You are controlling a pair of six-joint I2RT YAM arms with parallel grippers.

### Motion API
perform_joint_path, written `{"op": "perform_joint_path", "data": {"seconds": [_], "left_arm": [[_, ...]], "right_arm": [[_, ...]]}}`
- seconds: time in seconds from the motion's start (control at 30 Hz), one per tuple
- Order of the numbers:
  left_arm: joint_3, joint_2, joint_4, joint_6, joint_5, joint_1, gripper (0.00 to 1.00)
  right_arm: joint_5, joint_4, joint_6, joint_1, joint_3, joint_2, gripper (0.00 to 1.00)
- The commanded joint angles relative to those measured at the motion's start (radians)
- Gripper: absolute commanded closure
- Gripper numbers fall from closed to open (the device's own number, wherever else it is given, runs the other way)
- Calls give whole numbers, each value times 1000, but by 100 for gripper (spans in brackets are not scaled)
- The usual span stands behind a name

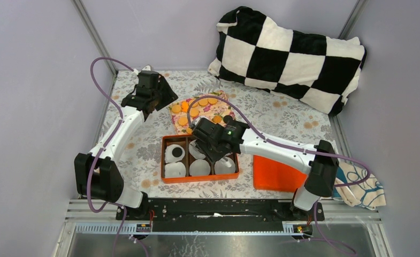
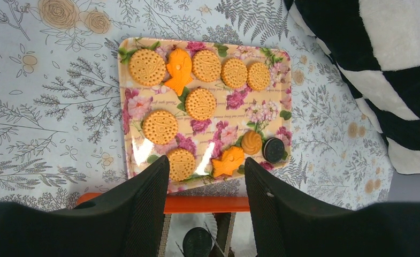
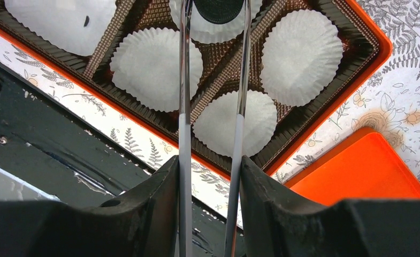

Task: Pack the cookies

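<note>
- No word, number or brand comes through clearly in any view.
- Just beyond the left gripper (image 2: 206, 165), the floral tray (image 2: 226, 131) carries a thin line of script, and it's too small to read.
- The cookies (image 2: 200, 103) show stamped marks, also illegible.

A big black and white checked pillow (image 1: 290, 51) lies at the far right of the worktop (image 1: 282, 115). The worktop has a pale cloth with leaves and flowers. A small flowery tray (image 2: 223, 134) sits just behind an orange box (image 1: 199, 179). The box has brown slots with white paper cups (image 3: 301, 56) in them. A flat orange lid (image 1: 274, 174) lies to its right. Thin metal tongs (image 3: 185, 107) hang over the box.
</note>
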Motion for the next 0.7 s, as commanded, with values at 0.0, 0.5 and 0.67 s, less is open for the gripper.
{"op": "perform_joint_path", "data": {"seconds": [0.0,0.5,0.67], "left_arm": [[-2,-7,42,12,18,11,41],[8,3,59,17,95,9,40],[12,-1,55,19,88,10,40]], "right_arm": [[15,24,-7,-2,62,-24,54],[146,23,-44,-3,176,-24,47],[216,44,-106,-38,291,68,47]]}}
